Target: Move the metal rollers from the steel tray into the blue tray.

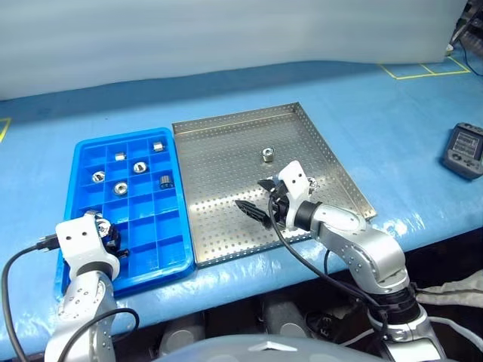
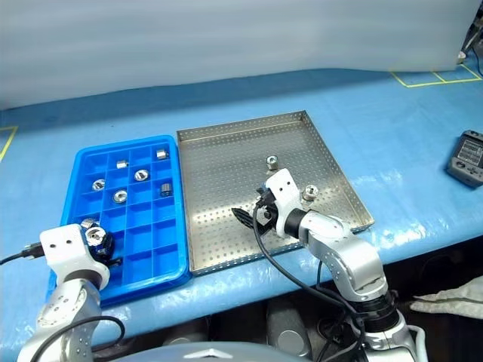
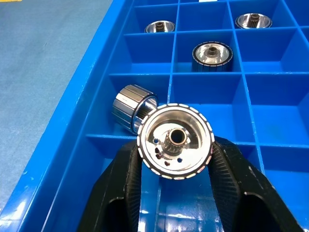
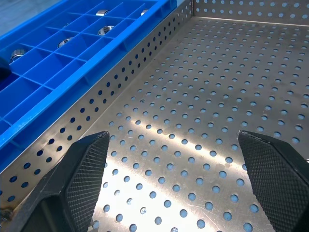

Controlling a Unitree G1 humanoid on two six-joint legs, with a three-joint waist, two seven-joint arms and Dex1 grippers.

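left tool [image 3: 176, 193] clamped on one roller [image 3: 175, 141], poised over the near-left compartments of the blue tray [image 1: 79, 162], another roller [image 3: 133, 107] lying just beside it in a cell. placing step in hand, by the look of it: next calls for lowering into an empty cell and parting the fingers. right tool [image 4: 174, 181] spread wide with nothing between, low over the steel tray [image 1: 226, 128] on the bench [image 1: 392, 105]. six rollers further out in the blue tray's far cells, two rollers [image 1: 268, 155] waiting right of centre in the steel tray.
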